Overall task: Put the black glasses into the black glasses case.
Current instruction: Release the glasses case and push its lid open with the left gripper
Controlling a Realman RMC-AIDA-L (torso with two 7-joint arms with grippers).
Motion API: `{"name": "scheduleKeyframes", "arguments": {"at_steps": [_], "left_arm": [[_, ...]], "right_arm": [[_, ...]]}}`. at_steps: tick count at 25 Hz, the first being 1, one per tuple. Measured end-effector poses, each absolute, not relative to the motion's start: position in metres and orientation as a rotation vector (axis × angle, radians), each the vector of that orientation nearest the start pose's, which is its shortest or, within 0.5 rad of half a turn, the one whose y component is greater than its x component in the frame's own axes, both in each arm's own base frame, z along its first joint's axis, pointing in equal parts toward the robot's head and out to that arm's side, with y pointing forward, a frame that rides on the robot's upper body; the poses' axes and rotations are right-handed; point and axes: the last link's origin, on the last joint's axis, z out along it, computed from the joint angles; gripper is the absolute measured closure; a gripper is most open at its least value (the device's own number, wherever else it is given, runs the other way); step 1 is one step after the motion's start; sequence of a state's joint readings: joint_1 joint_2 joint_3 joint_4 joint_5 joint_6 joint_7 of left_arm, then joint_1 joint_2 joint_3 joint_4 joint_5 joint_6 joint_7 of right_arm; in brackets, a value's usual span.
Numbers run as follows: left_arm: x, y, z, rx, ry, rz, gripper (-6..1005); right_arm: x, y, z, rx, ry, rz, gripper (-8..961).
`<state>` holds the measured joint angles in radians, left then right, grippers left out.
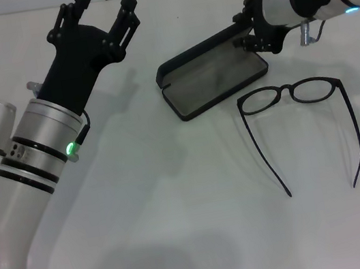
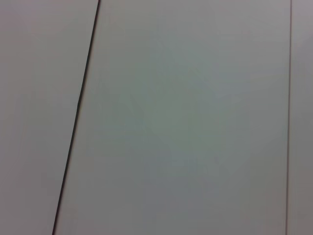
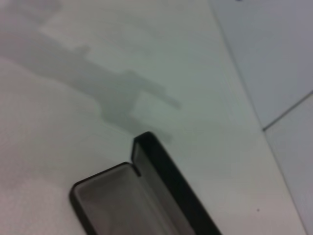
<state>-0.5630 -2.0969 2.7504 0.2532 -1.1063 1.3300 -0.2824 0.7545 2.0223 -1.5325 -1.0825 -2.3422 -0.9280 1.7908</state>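
On the white table (image 1: 178,204), the open black glasses case (image 1: 216,80) holds nothing; left tool (image 1: 105,7) spread.

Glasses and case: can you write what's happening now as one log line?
black glasses: unfolded on table, outside case | black glasses case: open, empty | right gripper: at case's far end | left gripper: open, idle

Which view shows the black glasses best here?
The head view: the black glasses lie whole on the table, temple arms unfolded, beside the open black glasses case. The right wrist view shows only part of the case, no glasses; the left wrist view shows neither.
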Motion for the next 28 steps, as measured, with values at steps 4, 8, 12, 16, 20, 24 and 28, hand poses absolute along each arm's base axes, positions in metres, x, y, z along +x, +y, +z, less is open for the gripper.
{"name": "scheduleKeyframes", "arguments": {"at_steps": [4,8,12,16,20,24,28], "left_arm": [[-0.235,0.339,-0.056,-1.812,-0.472,-1.108,216],[-0.235,0.339,-0.056,-1.813,-0.473,-1.107,216],[-0.235,0.339,-0.056,-1.813,-0.475,-1.106,217],[-0.236,0.339,-0.056,-1.812,-0.475,-1.106,218],[-0.236,0.339,-0.056,-1.81,-0.475,-1.106,218],[-0.236,0.339,-0.055,-1.808,-0.476,-1.106,219],[-0.237,0.339,-0.054,-1.806,-0.474,-1.1,219]], "right_arm": [[0.127,0.432,-0.03,-2.575,-0.306,-0.296,623],[0.125,0.434,-0.032,-2.566,-0.325,-0.315,623],[0.123,0.438,-0.035,-2.567,-0.331,-0.325,623],[0.123,0.441,-0.039,-2.575,-0.331,-0.345,619],[0.124,0.448,-0.044,-2.552,-0.355,-0.393,607],[0.121,0.451,-0.048,-2.532,-0.386,-0.398,595],[0.119,0.451,-0.048,-2.528,-0.394,-0.395,584]]}}
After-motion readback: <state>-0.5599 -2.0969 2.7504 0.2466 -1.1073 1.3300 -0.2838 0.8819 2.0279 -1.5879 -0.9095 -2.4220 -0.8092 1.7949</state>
